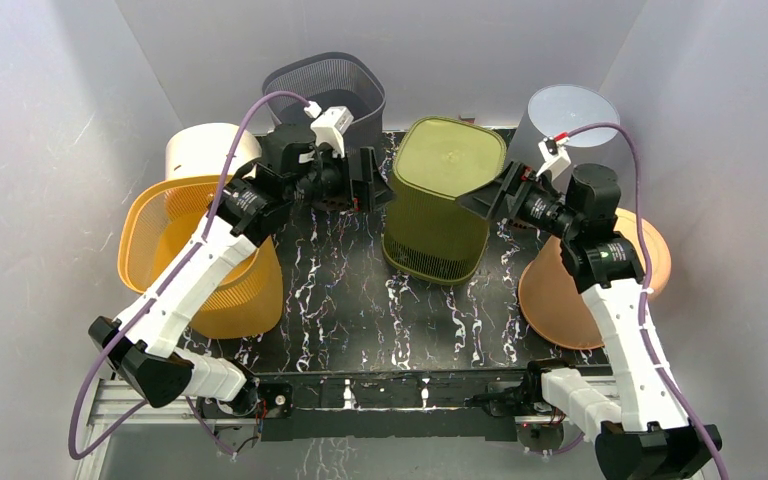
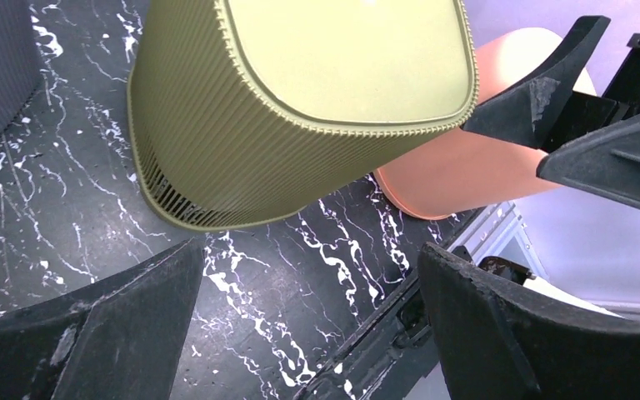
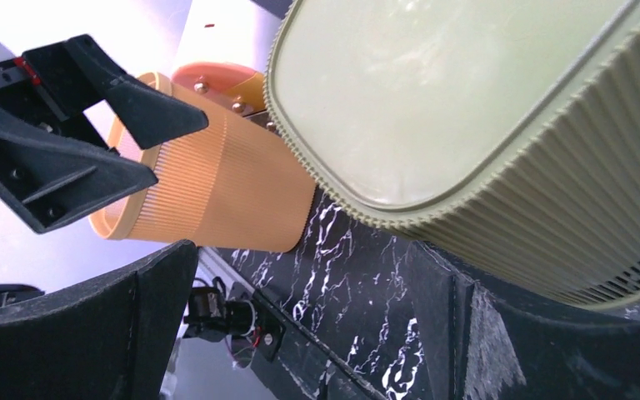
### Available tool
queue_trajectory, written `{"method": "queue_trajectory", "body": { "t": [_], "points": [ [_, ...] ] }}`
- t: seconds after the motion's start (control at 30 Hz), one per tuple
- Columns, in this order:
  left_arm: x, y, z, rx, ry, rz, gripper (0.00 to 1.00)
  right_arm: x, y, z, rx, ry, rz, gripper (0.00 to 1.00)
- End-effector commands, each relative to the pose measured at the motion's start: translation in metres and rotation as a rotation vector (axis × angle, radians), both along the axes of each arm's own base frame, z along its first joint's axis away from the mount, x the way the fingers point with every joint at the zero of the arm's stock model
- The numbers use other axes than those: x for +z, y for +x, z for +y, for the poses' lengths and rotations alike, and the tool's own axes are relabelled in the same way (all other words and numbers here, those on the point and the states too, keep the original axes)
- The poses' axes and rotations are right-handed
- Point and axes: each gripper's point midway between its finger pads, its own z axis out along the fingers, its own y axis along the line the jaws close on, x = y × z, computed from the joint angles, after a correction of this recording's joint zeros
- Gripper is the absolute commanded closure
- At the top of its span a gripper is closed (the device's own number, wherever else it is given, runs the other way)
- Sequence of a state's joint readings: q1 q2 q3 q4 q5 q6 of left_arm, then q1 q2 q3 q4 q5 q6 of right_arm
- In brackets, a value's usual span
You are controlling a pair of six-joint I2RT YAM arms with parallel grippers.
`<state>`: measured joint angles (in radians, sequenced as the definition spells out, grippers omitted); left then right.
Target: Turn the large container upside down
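Note:
The large olive-green ribbed container [image 1: 440, 195] stands on the black marbled mat [image 1: 360, 310] with its closed base facing up and its rim on the mat. It also shows in the left wrist view [image 2: 300, 100] and the right wrist view [image 3: 467, 100]. My left gripper [image 1: 378, 185] is open and empty just left of its upper part, with only mat between its fingers in the left wrist view [image 2: 308, 258]. My right gripper [image 1: 485, 195] is open and empty close against its right side, also seen in the right wrist view [image 3: 300, 250].
A dark grey mesh basket [image 1: 325, 85] stands at the back. A white cylinder [image 1: 210, 150] and a yellow-orange basket [image 1: 200, 250] are on the left. A light grey bin [image 1: 565, 115] and a salmon basket [image 1: 595, 290] are on the right.

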<state>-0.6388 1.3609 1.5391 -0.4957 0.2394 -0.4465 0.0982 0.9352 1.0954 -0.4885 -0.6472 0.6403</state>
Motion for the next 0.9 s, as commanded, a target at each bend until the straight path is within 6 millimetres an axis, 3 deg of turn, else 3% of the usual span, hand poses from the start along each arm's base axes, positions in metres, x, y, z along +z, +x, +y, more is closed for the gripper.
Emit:
{"method": "queue_trajectory", "body": {
  "t": [0.0, 0.13, 0.3, 0.37, 0.57, 0.67, 0.87],
  "points": [
    [0.018, 0.003, 0.022, 0.065, 0.010, -0.033, 0.02, 0.023, -0.003, 0.019, 0.063, 0.064, -0.099, 0.03],
    [0.016, 0.008, 0.030, 0.098, 0.006, -0.012, 0.02, 0.013, -0.006, 0.048, 0.103, 0.076, -0.082, 0.03],
    [0.026, 0.010, 0.038, 0.129, 0.003, -0.036, 0.02, -0.004, -0.015, 0.101, 0.190, 0.071, -0.054, 0.02],
    [0.029, 0.011, 0.042, 0.146, 0.009, -0.043, 0.02, -0.014, -0.009, 0.109, 0.183, 0.054, -0.036, 0.02],
    [0.037, 0.011, 0.055, 0.187, 0.015, -0.057, 0.02, -0.029, 0.036, 0.094, 0.026, -0.099, -0.085, 0.02],
    [0.041, 0.014, 0.058, 0.196, 0.020, -0.056, 0.02, -0.037, 0.073, 0.078, -0.067, -0.173, -0.080, 0.02],
    [0.053, 0.025, 0.059, 0.206, 0.031, -0.082, 0.02, -0.039, 0.151, 0.041, -0.190, -0.158, -0.105, 0.02]
  ]
}}
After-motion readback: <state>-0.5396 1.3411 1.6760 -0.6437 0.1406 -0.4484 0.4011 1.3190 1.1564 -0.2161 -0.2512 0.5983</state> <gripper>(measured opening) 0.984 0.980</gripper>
